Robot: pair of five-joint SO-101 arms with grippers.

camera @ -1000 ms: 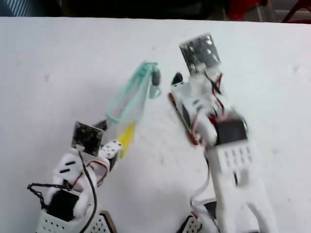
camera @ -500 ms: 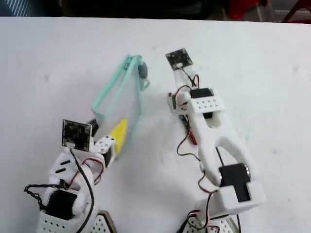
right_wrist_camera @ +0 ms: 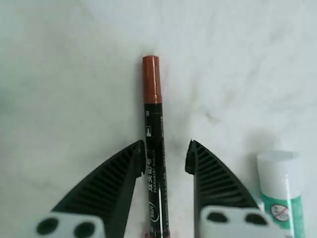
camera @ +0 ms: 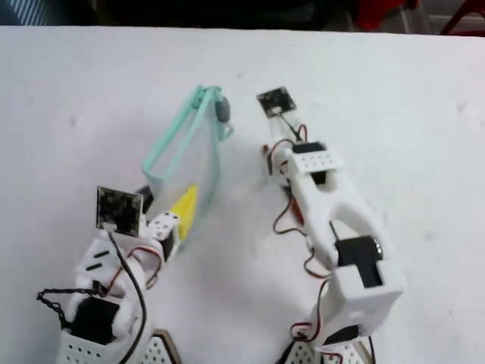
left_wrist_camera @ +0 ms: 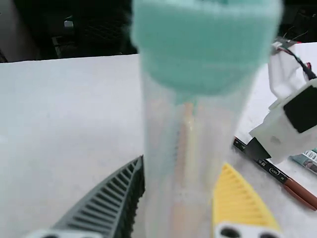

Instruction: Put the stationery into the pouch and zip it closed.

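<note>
Left gripper (left_wrist_camera: 183,166), nearest to me at 7 o'clock on the table (camera: 394,91), was pinching the pouch (camera: 182,155) between its grey and yellow fingers. The pouch ran from there toward 1 o'clock, teal zip edge (camera: 170,136) on the 10 o'clock side and dark pull (camera: 222,110) at the far end. I couldn't tell how wide the mouth gaped.

Right gripper (right_wrist_camera: 166,145) sat at 3 o'clock of the pouch, low over the table, fingers spread and astride the pen (right_wrist_camera: 153,129). Nothing was gripped yet. The pen lay flat, brown cap pointing away from the wrist, barrel hard against one finger with a gap to the other. The glue stick (right_wrist_camera: 277,191) lay just outside the other finger, parallel to the pen.

My read was that the pen pick was the step in hand. To do it well:
- shift sideways to centre the barrel before closing, since a round barrel would likely roll
- get the fingers right down to the table, because the pen is thin
- close slowly and keep clear of the glue stick
- keep the left pinch firm and feed the pen in end-first along the zip line
</note>
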